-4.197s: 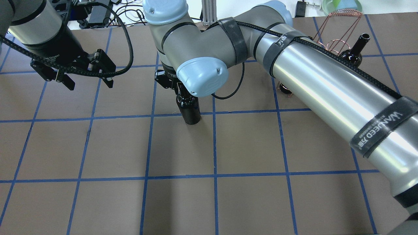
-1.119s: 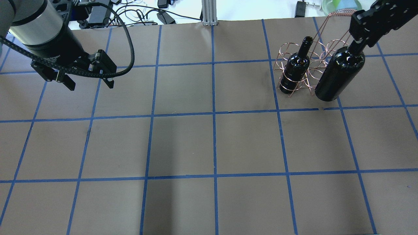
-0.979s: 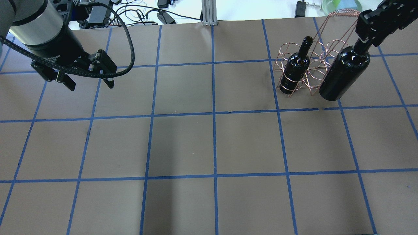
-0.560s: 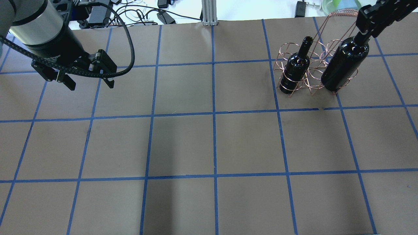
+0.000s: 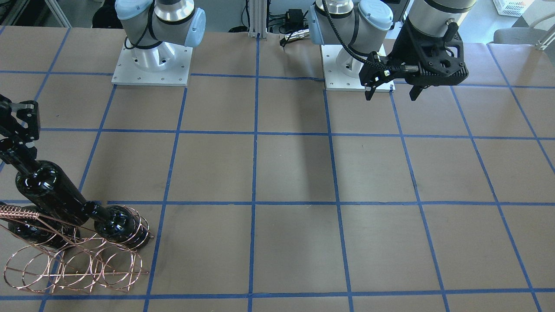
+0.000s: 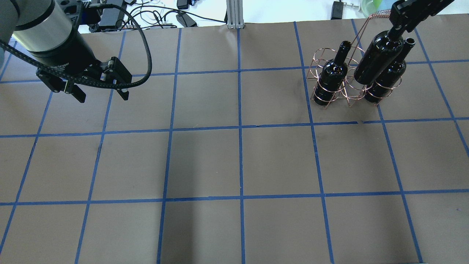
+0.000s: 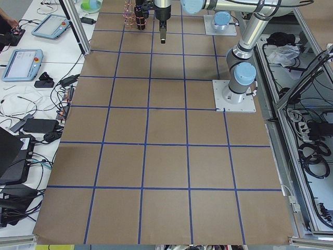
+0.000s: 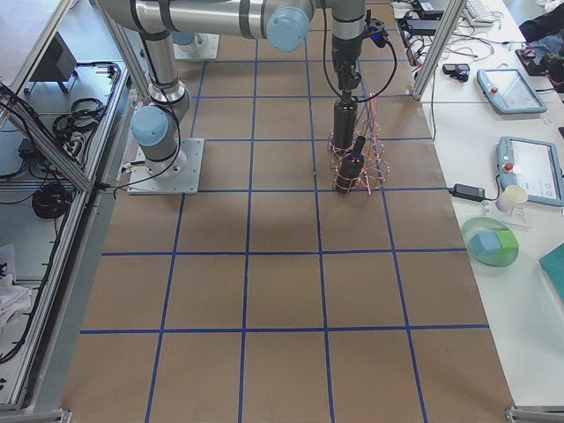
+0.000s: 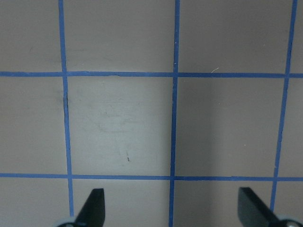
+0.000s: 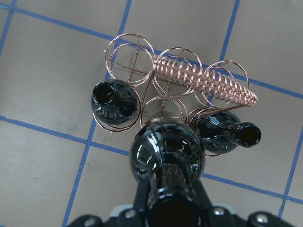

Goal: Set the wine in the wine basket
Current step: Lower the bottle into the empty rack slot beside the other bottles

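Brown paper worktop (image 6: 205, 161), blue tape grid, and all the action is at the far corner on the robot's right. The right hand (image 6: 396, 26) is clenched on the neck of the wine (image 6: 377, 58), and look at the shift. A second ago that bottle hung low in front of the outer end of the wine basket (image 6: 351, 85). Now it's up and swung inward, dangling above the copper wire.

From the right wrist camera it sits over the middle loop (image 10: 160, 100) of the row, which looks vacant. Either side is taken. The inner bottle (image 6: 331, 79) stands in its loop. The outer bottle (image 6: 389, 77) is seated too, leaning a little, its neck close beside the wine's shoulder. That outer one was hidden behind the carried bottle a moment ago, and now it's in plain sight.

What does it mean? I'd say the carry is done and the line-up is on. The wine isn't in the basket yet, and the side view shows its base above the rack. What's left is a straight drop into that gap, and it's tight. The base could catch a wire rim or nudge a neighbour, and the twisted handle (image 10: 203, 78) runs close by.

The left hand (image 6: 102, 94) hangs released and empty over bare worktop, well apart from all this, same spot as before.
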Robot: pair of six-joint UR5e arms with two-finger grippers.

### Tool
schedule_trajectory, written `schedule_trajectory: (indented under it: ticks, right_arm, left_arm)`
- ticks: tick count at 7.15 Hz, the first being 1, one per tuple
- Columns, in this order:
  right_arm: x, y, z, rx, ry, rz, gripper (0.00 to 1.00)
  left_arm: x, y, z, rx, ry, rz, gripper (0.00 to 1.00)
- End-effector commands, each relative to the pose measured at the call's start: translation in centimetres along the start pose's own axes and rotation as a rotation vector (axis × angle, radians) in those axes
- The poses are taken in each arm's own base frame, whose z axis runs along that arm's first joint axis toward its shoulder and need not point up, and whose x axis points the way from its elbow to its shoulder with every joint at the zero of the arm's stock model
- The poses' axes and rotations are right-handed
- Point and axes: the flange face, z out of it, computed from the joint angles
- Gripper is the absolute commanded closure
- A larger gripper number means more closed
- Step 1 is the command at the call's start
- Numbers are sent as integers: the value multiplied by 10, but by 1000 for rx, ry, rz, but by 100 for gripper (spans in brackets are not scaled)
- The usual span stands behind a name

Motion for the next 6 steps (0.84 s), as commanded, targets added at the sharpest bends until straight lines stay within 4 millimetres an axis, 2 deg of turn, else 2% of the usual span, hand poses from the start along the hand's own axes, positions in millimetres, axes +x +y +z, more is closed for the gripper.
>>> schedule_trajectory:
  ticks: [1, 6]
  right_arm:
    - [6, -8, 14, 2, 1, -10, 100]
    - [9, -14, 33, -26, -18, -12, 100]
  left_arm:
    - [0, 0, 0, -1, 0, 0, 0]
    - [0, 1, 2, -2, 0, 0, 0]
